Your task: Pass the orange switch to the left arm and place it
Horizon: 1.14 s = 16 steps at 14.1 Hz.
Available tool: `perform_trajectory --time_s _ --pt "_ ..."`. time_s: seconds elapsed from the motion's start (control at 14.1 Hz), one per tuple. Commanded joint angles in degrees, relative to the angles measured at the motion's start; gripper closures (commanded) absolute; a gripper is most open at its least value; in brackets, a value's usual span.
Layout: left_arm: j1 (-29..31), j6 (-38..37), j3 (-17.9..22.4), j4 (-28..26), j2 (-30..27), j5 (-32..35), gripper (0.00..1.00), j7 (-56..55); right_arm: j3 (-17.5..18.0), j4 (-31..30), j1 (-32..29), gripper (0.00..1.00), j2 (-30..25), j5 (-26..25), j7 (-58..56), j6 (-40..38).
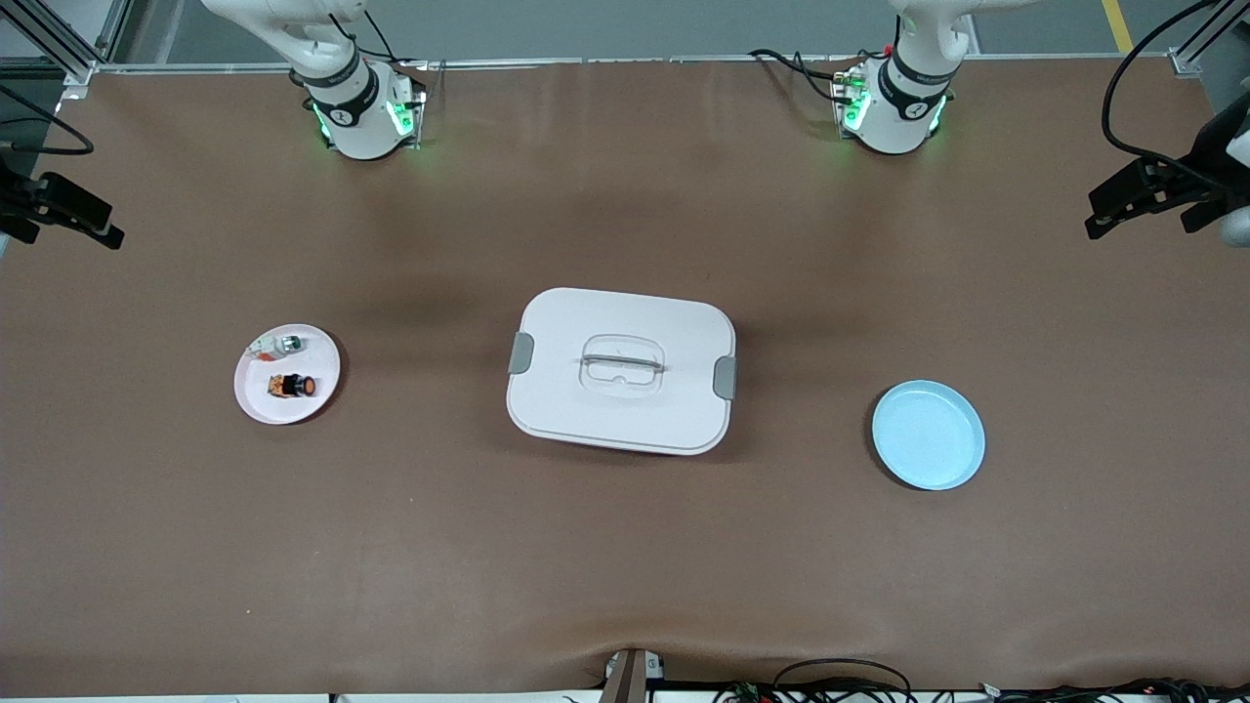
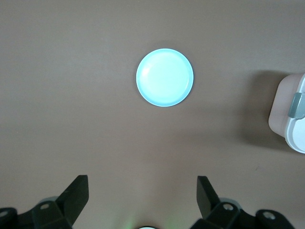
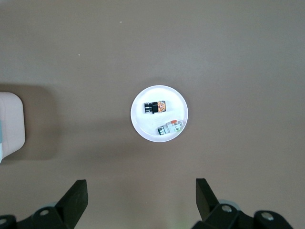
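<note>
The orange switch [image 1: 293, 386] lies on its side on a round pink plate [image 1: 256, 405] toward the right arm's end of the table; it also shows in the right wrist view [image 3: 156, 107]. The white lidded box [image 1: 557, 391] stands mid-table between the two plates. My right gripper [image 3: 141, 186] is open and empty, high over the bare table beside the pink plate [image 3: 143, 129]. My left gripper [image 2: 141, 183] is open and empty, high over the table beside the blue plate [image 2: 165, 77]. Both hands show in the front view.
A small silver-and-white part [image 1: 278, 344] shares the pink plate. An empty blue plate [image 1: 928, 434] lies toward the left arm's end. Box corners show in both wrist views [image 2: 286, 112] [image 3: 9, 124]. My black grippers hang at both table ends.
</note>
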Motion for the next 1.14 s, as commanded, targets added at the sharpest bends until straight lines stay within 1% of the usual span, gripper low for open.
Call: perform_trajectory --time_s 0.0,0.14,0.28,0.71,0.85,1.06 --pt "0.10 -0.49 0.23 0.11 -0.08 0.01 0.00 1.32 0.35 0.92 -0.96 0.00 1.91 -0.67 0.12 -0.51" --pt "0.02 -0.49 0.23 0.20 0.19 0.01 0.00 1.32 0.35 1.00 -1.05 0.00 3.92 -0.84 0.21 -0.34" --pt "0.02 -0.49 0.23 0.20 0.27 -0.08 0.00 1.32 0.26 1.53 -1.05 0.00 4.72 -0.84 0.21 0.19" --pt "0.02 -0.58 0.15 0.20 0.19 0.01 0.00 1.40 0.17 2.93 -1.40 0.00 11.22 -1.02 -0.94 0.28" --pt "0.02 -0.49 0.15 0.20 0.28 -0.08 0.00 1.32 0.26 2.68 -0.96 0.00 12.98 -0.76 -0.85 2.90" --pt "-0.07 -0.41 0.15 0.28 0.28 -0.25 0.00 1.23 0.35 -0.83 -1.05 0.00 13.78 0.12 -0.85 8.09"
